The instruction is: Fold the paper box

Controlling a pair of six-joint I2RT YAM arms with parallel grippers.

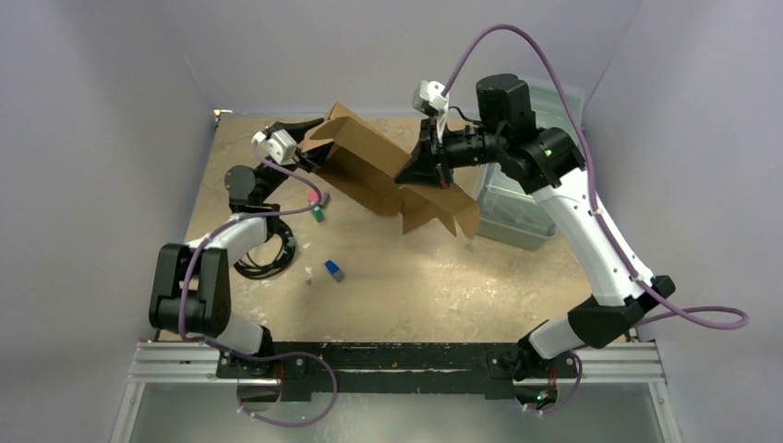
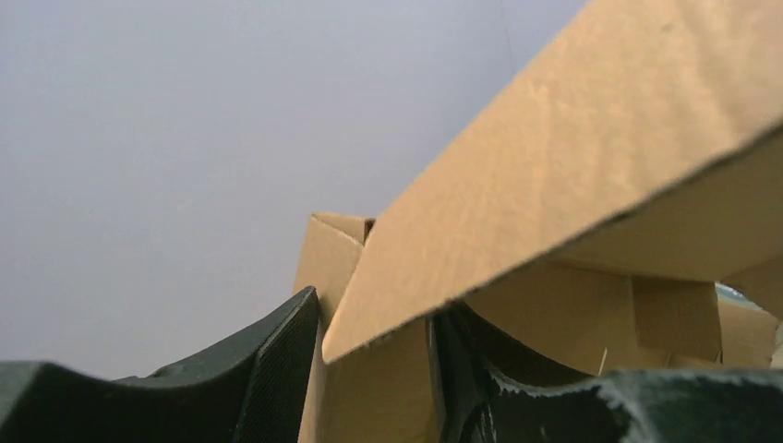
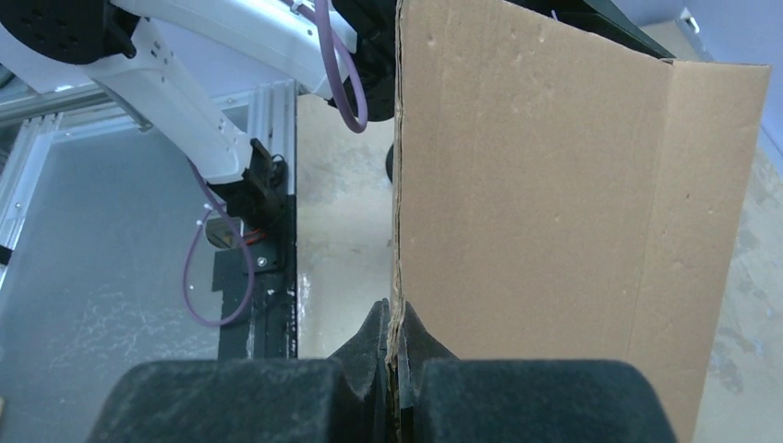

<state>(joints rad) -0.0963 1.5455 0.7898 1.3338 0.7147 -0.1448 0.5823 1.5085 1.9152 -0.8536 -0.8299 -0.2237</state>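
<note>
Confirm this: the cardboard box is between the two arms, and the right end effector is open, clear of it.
Not quite. The right end effector is shut on an edge of the cardboard box, as the right wrist view shows. The rest stands.

The paper box (image 2: 572, 148) edge sits between the parted dark fingers (image 2: 268, 388).

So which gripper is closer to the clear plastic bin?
Right. The right gripper holds the paper box just left of the bin; the left gripper is at the box's far end.
</note>
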